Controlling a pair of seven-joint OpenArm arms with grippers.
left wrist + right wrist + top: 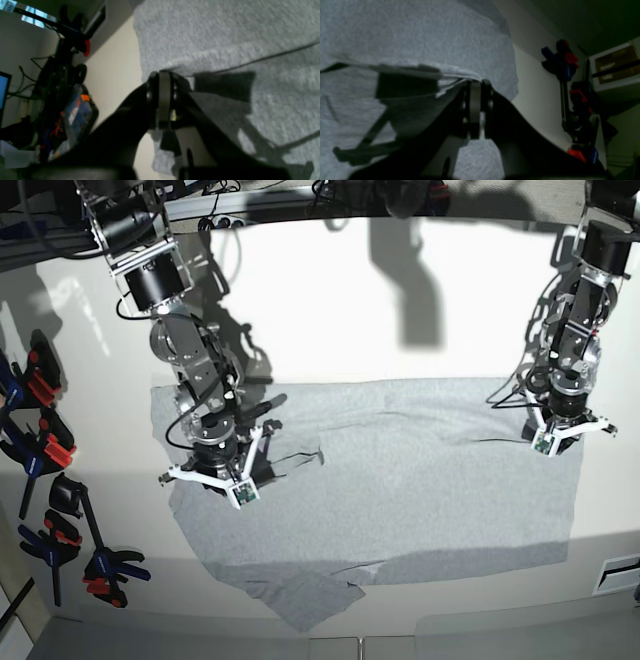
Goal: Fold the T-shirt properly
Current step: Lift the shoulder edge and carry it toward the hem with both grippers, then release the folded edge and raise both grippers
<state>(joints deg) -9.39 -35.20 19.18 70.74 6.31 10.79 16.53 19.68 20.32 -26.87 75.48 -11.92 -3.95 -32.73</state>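
The light grey T-shirt [400, 470] lies spread, plain side up, across the white table [400, 300]. One sleeve or corner [310, 595] reaches toward the front edge. My right gripper [213, 480] stands on the shirt's left part. In the right wrist view it [475, 83] is shut on a layered fold of the T-shirt [420, 32], lifted slightly with shadow beneath. My left gripper [557, 438] stands near the shirt's right edge. In the left wrist view it [163, 75] is shut on a fold of the T-shirt [225, 30] at its edge. No lettering or tag shows.
Several spring clamps [40, 440] lie on the table's left side, with more [100, 565] nearer the front; they also show in the right wrist view [562, 60]. A clutter of cables and a blue-labelled box [75, 112] stands beyond the table in the left wrist view.
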